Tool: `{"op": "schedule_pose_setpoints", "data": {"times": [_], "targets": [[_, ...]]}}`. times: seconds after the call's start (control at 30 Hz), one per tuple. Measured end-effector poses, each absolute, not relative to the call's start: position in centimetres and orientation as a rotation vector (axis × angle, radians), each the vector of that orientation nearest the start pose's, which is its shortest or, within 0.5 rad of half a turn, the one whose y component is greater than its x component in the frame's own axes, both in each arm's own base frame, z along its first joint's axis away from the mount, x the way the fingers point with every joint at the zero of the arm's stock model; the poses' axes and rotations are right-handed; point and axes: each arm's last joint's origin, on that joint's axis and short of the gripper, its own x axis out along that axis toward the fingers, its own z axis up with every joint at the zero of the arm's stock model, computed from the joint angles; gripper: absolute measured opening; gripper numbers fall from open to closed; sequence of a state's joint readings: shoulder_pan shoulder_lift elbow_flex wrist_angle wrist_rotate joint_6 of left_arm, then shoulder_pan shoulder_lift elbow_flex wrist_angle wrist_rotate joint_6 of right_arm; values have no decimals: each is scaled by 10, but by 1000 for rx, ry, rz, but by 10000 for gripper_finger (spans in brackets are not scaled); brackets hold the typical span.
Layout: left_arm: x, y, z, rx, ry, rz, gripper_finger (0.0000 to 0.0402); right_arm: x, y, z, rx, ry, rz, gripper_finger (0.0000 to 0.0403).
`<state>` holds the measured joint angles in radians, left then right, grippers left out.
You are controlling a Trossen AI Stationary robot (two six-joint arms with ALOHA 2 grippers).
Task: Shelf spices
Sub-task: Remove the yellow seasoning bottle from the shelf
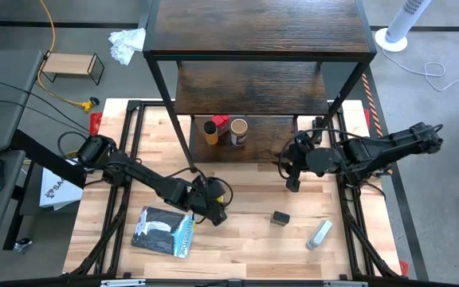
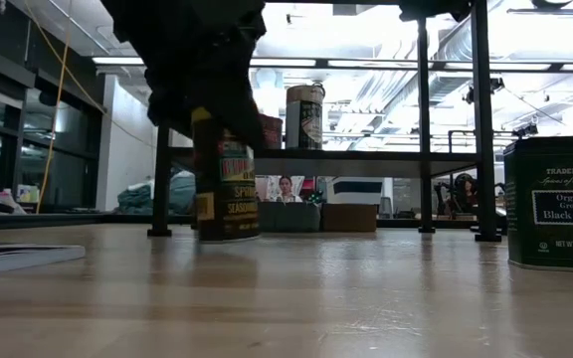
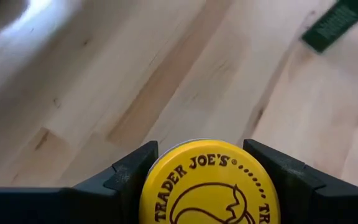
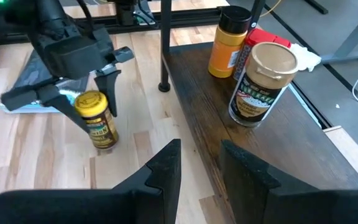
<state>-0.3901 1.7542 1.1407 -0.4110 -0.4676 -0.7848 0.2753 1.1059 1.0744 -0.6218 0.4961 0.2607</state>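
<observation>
The yellow-lidded jar [image 4: 97,119] hung just above the table [image 1: 245,239] before the shelf [image 1: 261,88], clamped in the left gripper [image 1: 211,214], while the right gripper [image 4: 197,165] waited empty, fingers slightly apart.

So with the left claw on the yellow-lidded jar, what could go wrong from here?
The left claw straddles the yellow-lidded jar only at its lid, and the jar looks tilted in the claw, so it could slip or tip on lifting higher. The shelf's lowest board already holds three spices, and a black leg stands in between: a swinging jar could clip either.
</observation>
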Motion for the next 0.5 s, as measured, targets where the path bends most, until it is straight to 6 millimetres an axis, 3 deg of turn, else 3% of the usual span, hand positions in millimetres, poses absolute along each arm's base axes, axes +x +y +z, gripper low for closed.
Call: {"op": "schedule_pose_setpoints", "data": {"times": [0.27,0.5], "targets": [[332,-125,188,-320,884,332,234,218,47,335,-2,575,-294,106],[334,-115,186,-361,944,300,306,217,46,335,-44,582,-300,106]]}}
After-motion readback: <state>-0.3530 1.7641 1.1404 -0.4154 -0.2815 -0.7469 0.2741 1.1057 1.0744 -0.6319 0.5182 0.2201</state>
